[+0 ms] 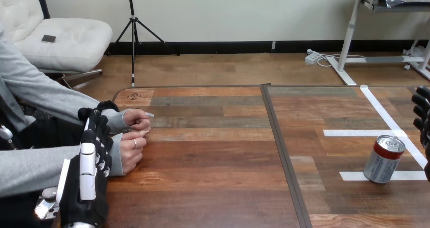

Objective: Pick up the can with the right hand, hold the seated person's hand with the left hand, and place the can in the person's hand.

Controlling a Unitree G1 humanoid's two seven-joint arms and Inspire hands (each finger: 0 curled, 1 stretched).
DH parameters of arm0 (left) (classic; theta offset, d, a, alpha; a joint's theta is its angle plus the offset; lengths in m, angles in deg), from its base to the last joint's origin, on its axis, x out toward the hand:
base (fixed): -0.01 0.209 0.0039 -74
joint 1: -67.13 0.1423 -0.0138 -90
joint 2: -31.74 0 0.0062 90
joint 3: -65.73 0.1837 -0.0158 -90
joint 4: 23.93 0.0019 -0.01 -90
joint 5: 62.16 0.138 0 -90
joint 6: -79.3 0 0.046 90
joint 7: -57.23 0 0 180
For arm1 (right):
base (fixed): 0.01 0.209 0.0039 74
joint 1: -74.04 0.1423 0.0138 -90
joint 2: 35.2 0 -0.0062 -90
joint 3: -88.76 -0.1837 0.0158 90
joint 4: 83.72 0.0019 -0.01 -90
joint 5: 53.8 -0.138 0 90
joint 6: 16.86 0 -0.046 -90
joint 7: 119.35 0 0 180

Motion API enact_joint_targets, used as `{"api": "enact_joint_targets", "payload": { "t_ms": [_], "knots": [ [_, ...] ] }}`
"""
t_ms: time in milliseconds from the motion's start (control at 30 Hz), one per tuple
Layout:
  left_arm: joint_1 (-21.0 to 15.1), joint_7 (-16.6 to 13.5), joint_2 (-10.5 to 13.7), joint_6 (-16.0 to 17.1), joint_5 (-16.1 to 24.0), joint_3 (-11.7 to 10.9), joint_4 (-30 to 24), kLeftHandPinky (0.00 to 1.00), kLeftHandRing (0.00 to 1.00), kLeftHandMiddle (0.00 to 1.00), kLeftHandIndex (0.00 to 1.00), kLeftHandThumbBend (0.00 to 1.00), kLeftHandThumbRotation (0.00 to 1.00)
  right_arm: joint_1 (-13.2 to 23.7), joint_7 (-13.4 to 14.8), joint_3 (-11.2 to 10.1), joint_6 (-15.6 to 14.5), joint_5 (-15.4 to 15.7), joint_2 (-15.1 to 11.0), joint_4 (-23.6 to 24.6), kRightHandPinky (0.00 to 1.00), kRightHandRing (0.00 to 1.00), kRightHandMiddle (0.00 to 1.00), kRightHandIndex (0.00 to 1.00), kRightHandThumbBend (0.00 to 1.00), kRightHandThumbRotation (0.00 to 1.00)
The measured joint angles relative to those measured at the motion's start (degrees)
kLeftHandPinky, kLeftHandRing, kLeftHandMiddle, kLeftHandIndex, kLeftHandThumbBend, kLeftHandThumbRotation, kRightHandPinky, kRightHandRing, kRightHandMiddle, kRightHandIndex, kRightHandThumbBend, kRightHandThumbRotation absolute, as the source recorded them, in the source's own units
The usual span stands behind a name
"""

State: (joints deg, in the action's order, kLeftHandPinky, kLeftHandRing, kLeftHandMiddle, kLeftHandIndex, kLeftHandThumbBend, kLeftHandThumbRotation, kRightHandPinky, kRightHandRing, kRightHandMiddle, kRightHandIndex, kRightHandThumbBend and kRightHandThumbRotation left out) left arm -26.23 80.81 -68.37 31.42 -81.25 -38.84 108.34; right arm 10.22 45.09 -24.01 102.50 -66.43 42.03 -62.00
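Observation:
A silver can (384,159) with a red band near its top stands upright on the right half of the table, on white tape lines. My right hand (422,117) comes in at the right edge, just right of the can and apart from it, open with its fingers loosely bent toward the can. At the left, the person's two hands (133,137) rest close together on the table, loosely closed. My left hand (91,157) reaches up from the bottom left and lies over the person's grey-sleeved wrists (115,137). It does not hold them.
White tape lines (390,121) mark a box on the table's right half. A dark seam (284,157) runs down the middle of the wooden table (213,152). The person's forearms (35,167) come in from the left edge.

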Motion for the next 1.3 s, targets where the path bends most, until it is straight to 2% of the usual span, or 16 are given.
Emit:
{"api": "enact_joint_targets", "payload": {
  "t_ms": [367, 567, 667, 700, 800, 967, 1067, 1300],
  "knots": [
    [0.0, 0.0, 0.0, 0.0, 0.1, 0.0, 0.0, 1.0, 1.0, 0.98, 0.97, 0.51, 1.0, 0.0, 1.0, 0.1, 0.0, 1.2, 0.0, -0.7, 0.97, 0.96, 0.93, 0.92, 0.97, 0.99],
    [0.0, 0.0, 0.0, 0.0, 0.0, 0.0, 0.0, 1.0, 1.0, 0.98, 0.97, 0.51, 1.0, 0.0, 0.5, 0.1, 0.0, 1.3, 0.0, -1.2, 0.99, 0.96, 0.93, 0.91, 0.95, 0.92],
    [0.0, 0.0, 0.0, 0.0, 0.0, 0.0, 0.0, 1.0, 1.0, 0.98, 0.97, 0.51, 1.0, 0.0, 0.3, 0.1, -0.1, 1.2, 0.0, -1.5, 0.99, 0.95, 0.92, 0.9, 0.88, 0.88],
    [0.0, 0.0, 0.0, 0.0, 0.0, 0.0, 0.0, 1.0, 1.0, 0.99, 0.97, 0.51, 1.0, 0.0, 0.2, 0.1, -0.3, 1.2, 0.0, -1.6, 0.99, 0.95, 0.92, 0.9, 0.78, 0.81],
    [0.0, -0.1, 0.0, 0.0, 0.1, 0.0, 0.0, 1.0, 1.0, 0.99, 0.97, 0.5, 1.0, 0.0, -0.7, -0.1, -1.7, 0.8, 0.1, -1.8, 1.0, 0.96, 0.92, 0.9, 0.68, 0.72],
    [0.1, -0.4, 0.0, -0.1, 0.2, 0.0, -0.2, 1.0, 1.0, 0.99, 0.97, 0.5, 1.0, -0.2, -0.6, 0.0, -3.1, 1.2, 0.3, -2.3, 0.99, 0.95, 0.92, 0.9, 0.61, 0.62],
    [0.1, -0.4, 0.0, -0.1, 0.2, 0.0, -0.2, 1.0, 1.0, 0.99, 0.97, 0.49, 1.0, -0.5, 0.2, 0.5, -3.3, 2.2, 0.4, -2.3, 0.98, 0.95, 0.91, 0.89, 0.67, 0.58],
    [0.1, -0.4, 0.0, -0.1, 0.5, 0.0, -0.2, 1.0, 1.0, 0.98, 0.97, 0.49, 1.0, -1.3, 3.9, 3.2, -3.3, 6.3, 0.5, -2.3, 0.94, 0.93, 0.9, 0.89, 0.91, 0.53]
  ]
}}
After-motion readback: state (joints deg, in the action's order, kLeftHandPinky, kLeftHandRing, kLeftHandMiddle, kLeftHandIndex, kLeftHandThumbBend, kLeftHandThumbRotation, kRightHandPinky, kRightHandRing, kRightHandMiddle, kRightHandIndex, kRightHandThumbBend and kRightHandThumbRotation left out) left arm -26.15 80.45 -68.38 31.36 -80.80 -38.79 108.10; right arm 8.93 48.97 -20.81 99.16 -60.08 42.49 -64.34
